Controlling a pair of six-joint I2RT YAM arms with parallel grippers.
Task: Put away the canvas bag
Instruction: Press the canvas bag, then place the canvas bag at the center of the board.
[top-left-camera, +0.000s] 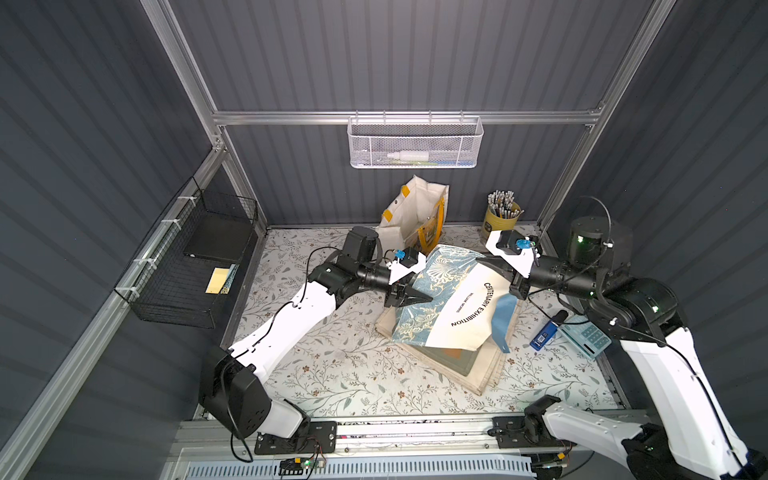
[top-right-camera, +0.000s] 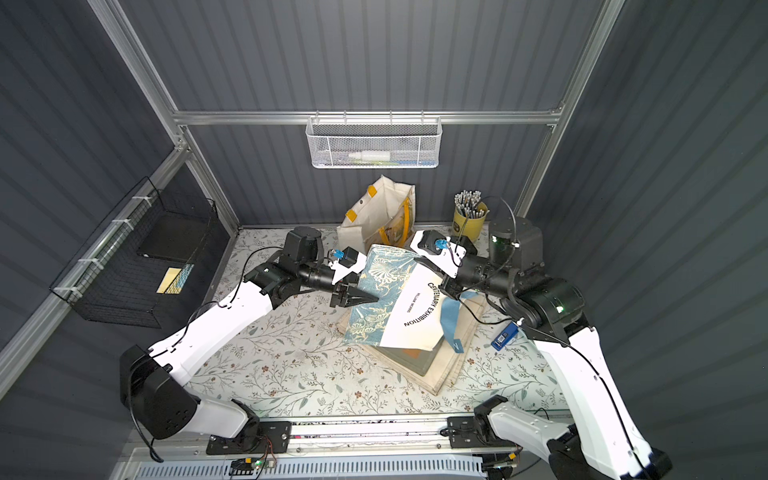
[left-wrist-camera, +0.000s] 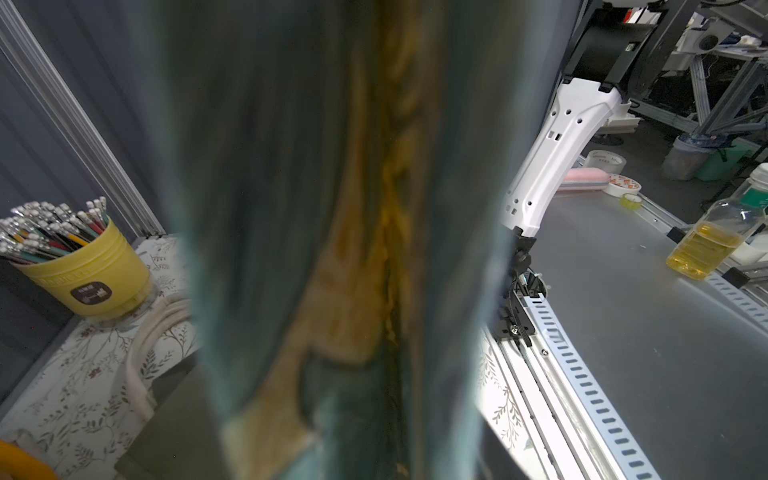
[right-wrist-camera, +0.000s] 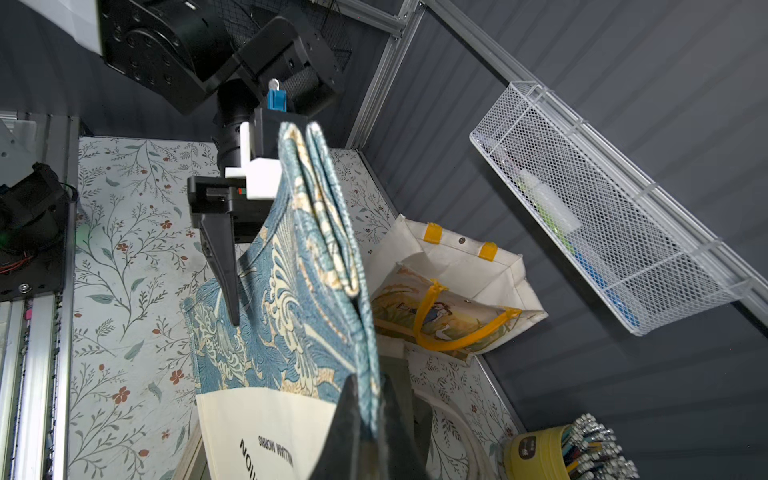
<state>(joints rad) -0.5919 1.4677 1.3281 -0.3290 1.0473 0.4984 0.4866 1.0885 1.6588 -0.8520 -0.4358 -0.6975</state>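
Canvas bag (top-left-camera: 419, 316), near the pencil cup (top-left-camera: 500, 224), is pinched in the right gripper (top-left-camera: 482, 262); whether the left gripper (top-left-camera: 426, 297) grips it is unclear.

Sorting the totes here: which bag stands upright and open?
The cream bag with yellow handles by the back wall; the blue floral bag is held up, the others lie folded flat in a stack.

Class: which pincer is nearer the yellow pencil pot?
Right. The right pincer sits near the yellow pencil pot; the left pincer lies farther, across the blue floral canvas bag.
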